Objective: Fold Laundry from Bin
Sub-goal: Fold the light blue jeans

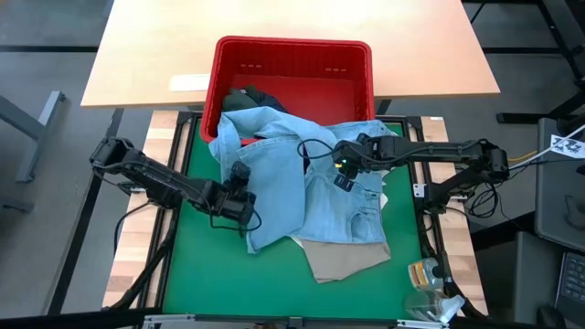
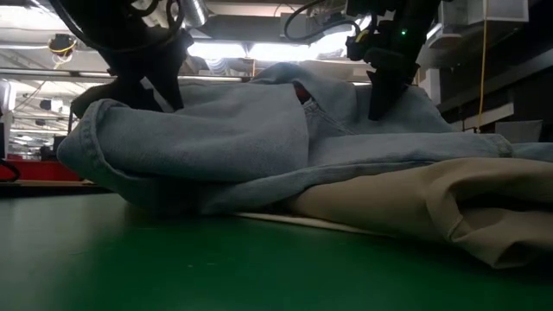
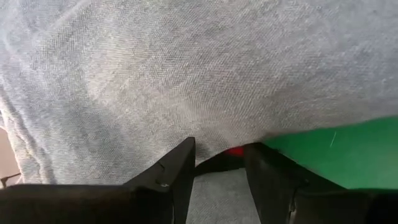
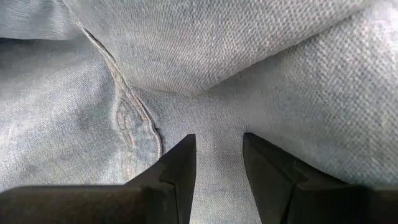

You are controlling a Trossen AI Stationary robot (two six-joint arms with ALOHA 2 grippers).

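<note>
Your light blue denim jeans lie rumpled across the green mat (image 1: 196,265), one end trailing over the rim of the red slotted plastic bin (image 1: 292,50), where a dark garment (image 1: 251,96) waits. A beige garment (image 1: 343,256) lies underneath. Nothing looks folded yet. Left gripper (image 1: 239,206) and right gripper (image 1: 343,174) press their parted fingers into the denim; you can't tell whether either pinches it.

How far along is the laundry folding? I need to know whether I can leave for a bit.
Early. Done: a beige garment lies out on the green mat, not neatly folded. In hand: the light blue jeans hang half out of the red bin, with the left claw at their edge and the right claw on their middle, fabric between each one's fingers. Left: folding them, plus a dark garment in the bin.
</note>
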